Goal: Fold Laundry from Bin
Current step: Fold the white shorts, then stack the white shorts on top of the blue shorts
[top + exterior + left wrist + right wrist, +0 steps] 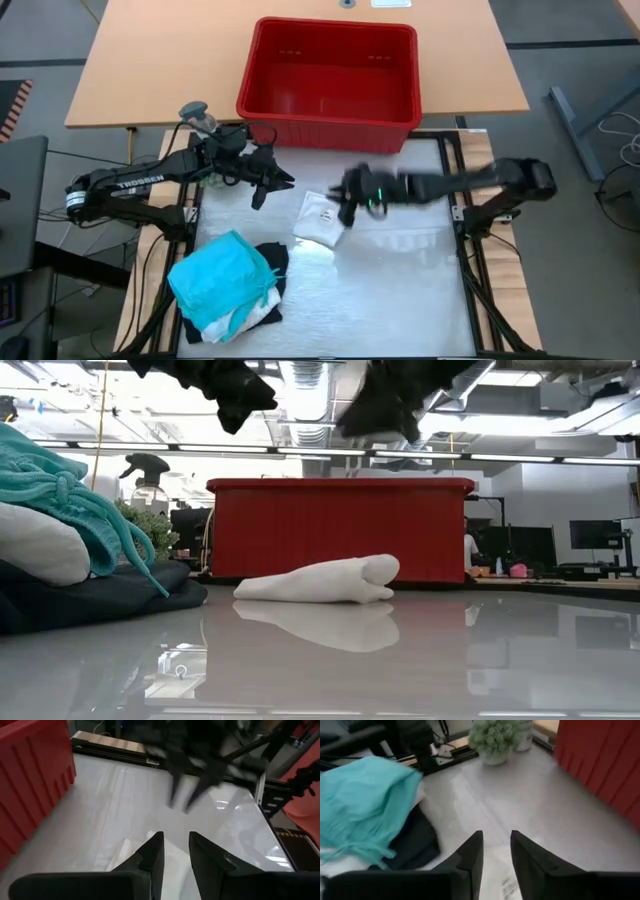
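The bin point(330, 75) looks empty. A pile point(228, 285) of teal, black and white laundry sits at the table's point(400, 290) front left; 1 folded white piece point(320, 220) lies mid-table. Both the left gripper point(268, 187) and right gripper point(348, 207) hover above it, fingers slightly apart, holding nothing. Much seems left.

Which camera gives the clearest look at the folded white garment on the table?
The low view: the white garment lies whole and unobstructed before the bin. The high view has the right gripper at its edge; both wrist views catch only a corner behind fingers.
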